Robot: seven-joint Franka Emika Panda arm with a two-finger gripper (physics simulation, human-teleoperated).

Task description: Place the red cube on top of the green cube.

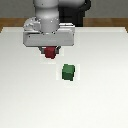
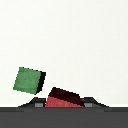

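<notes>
Carry step: gripper point(image 1: 49, 52) clamped on red cube point(image 1: 49, 53), lifted near green cube point(image 1: 68, 72); next centre over green, lower, release

There are two cubes in all. One is a red cube point(image 1: 49, 53), small and dark red with plain faces. One is a green cube point(image 1: 68, 72), small and dark green with plain faces. The wrist view shows the same two and no third: one red cube point(image 2: 63, 98) and one green cube point(image 2: 28, 80). One robot arm point(image 1: 48, 15) is in view, and it carries one gripper point(image 1: 49, 50). One white worktop point(image 1: 100, 90) carries the scene.
</notes>
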